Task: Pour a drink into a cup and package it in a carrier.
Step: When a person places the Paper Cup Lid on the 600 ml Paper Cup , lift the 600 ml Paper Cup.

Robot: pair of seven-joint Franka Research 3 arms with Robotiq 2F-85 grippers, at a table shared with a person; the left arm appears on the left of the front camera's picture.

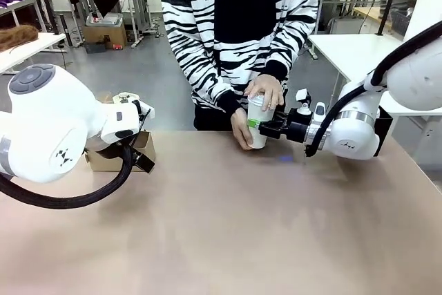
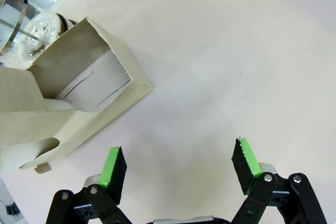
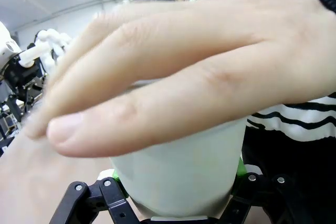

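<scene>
My right gripper (image 1: 263, 126) is shut on a white paper cup (image 1: 257, 124) at the table's far edge. The person holds the same cup, one hand (image 1: 266, 90) laid over its top and the other around its side. In the right wrist view the cup (image 3: 178, 171) sits between my green pads (image 3: 240, 165), and the hand (image 3: 173, 77) covers its rim, so the drink is hidden. At the left stands the brown cardboard carrier (image 1: 148, 146). My left gripper (image 2: 180, 163) hangs open beside the carrier (image 2: 79, 93), holding nothing. A clear glass jug (image 2: 23, 30) stands behind the carrier.
My left arm's bulky white body (image 1: 55, 126) hides most of the carrier in the front view. The brown table (image 1: 228, 226) is bare across its middle and front. The person in the striped top (image 1: 235, 25) stands close against the far edge.
</scene>
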